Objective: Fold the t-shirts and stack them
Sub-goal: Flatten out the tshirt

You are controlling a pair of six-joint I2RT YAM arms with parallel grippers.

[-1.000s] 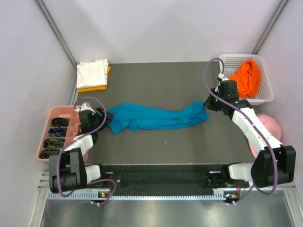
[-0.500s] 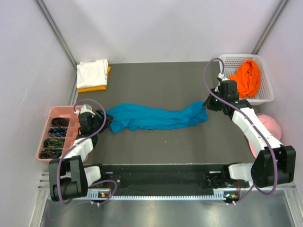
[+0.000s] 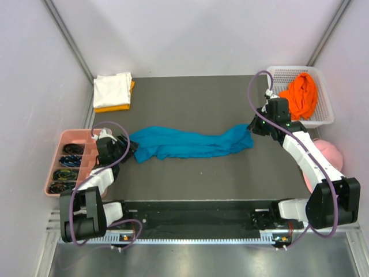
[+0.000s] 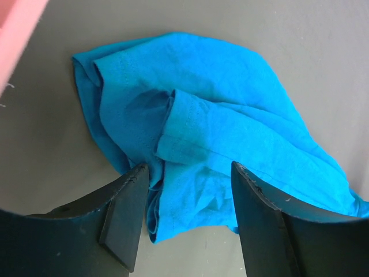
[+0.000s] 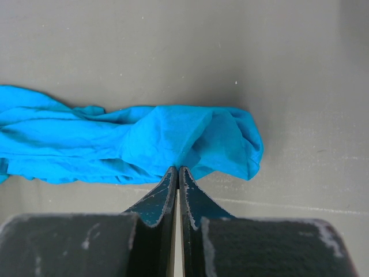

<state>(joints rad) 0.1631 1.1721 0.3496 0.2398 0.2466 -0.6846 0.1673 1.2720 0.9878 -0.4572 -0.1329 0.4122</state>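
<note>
The teal-blue t-shirt (image 3: 190, 142) lies bunched in a long strip across the dark mat. My left gripper (image 3: 128, 149) is open at the shirt's left end, its jaws either side of the crumpled cloth (image 4: 190, 173). My right gripper (image 3: 252, 128) is shut on the shirt's right end (image 5: 190, 144), pinching a fold at the tips. A folded white t-shirt (image 3: 112, 89) lies on a yellow-orange one (image 3: 118, 107) at the back left. A bright orange t-shirt (image 3: 302, 95) sits crumpled in the white basket (image 3: 326, 118).
A pink compartment tray (image 3: 68, 138) with dark items stands at the left edge, close to my left arm. A pink cap (image 3: 330, 153) lies at the right, behind my right arm. Walls close in the mat (image 3: 190, 104) on three sides.
My left gripper has edged slightly toward the shirt's left end. The shirt and my right gripper have not visibly moved.
</note>
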